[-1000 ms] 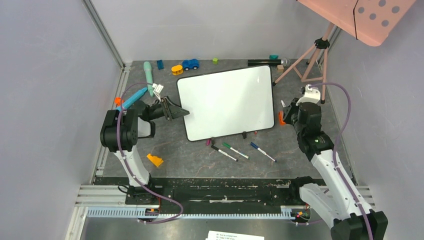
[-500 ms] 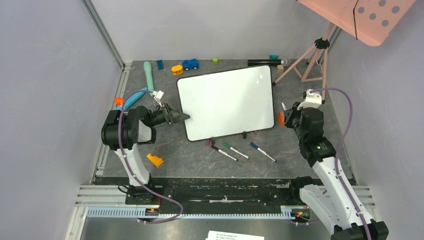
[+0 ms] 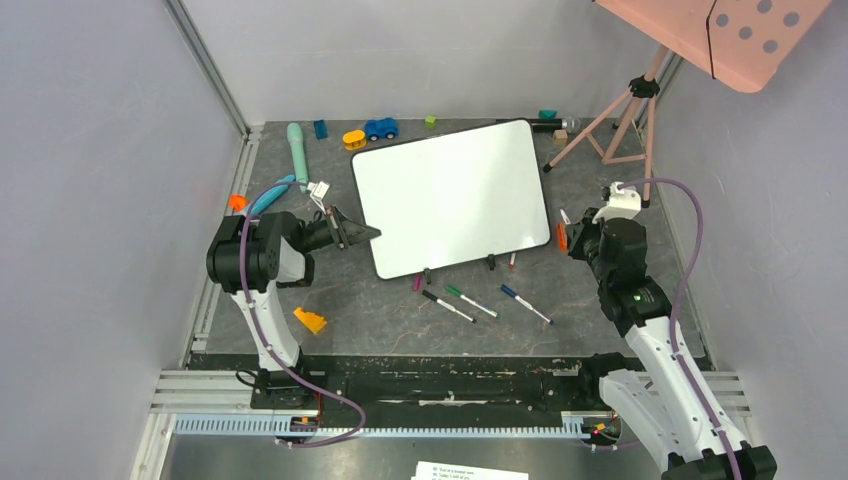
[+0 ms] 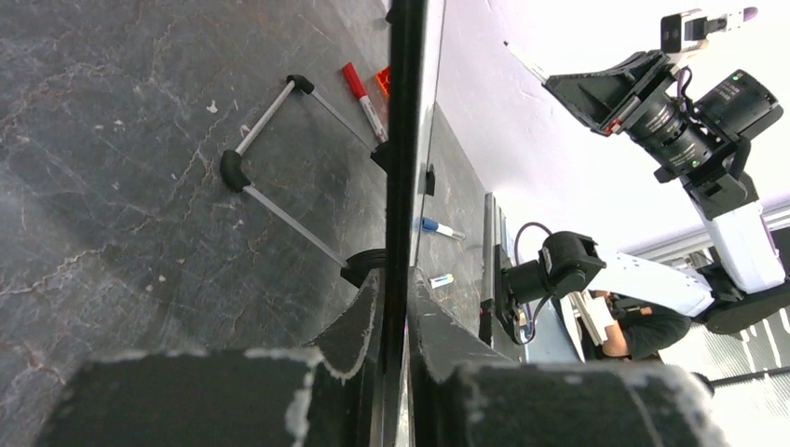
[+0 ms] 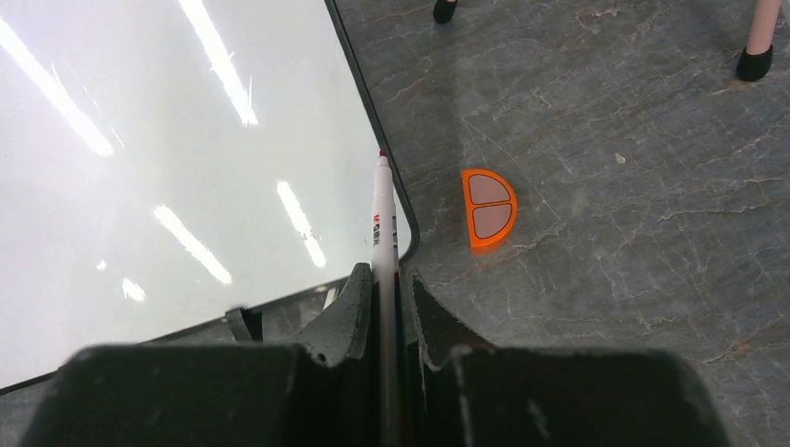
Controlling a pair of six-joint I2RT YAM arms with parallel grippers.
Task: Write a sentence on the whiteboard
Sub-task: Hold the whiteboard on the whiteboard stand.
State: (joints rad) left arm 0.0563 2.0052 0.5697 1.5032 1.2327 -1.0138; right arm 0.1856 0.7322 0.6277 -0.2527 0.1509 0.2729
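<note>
Whiteboard (image 3: pixel 455 195) edge in left pincer (image 4: pixel 396 291), right pincer (image 5: pixel 385 276) — marker (image 5: pixel 382 214) clamped

A dark, marbled bench (image 3: pixel 400 335) carries a scatter of small things. Along its far edge sit a blue toy car (image 3: pixel 380 128), a yellow oval piece (image 3: pixel 354 139) just beside it, a small blue block (image 3: pixel 320 129), a pale teal cylinder (image 3: pixel 296 148) and a tiny green cube (image 3: pixel 430 121). At the far right stands a pink tripod (image 3: pixel 625 115) under a pink perforated panel (image 3: pixel 740 35). Nearer the front lie three loose markers close together, capped black (image 3: pixel 447 306), green (image 3: pixel 470 301) and blue (image 3: pixel 525 303) (all roughly parallel). An orange wedge (image 3: pixel 309 320) lies near the left front. On the right an orange half-disc (image 5: pixel 489 209) with two pale insets lies flat.
</note>
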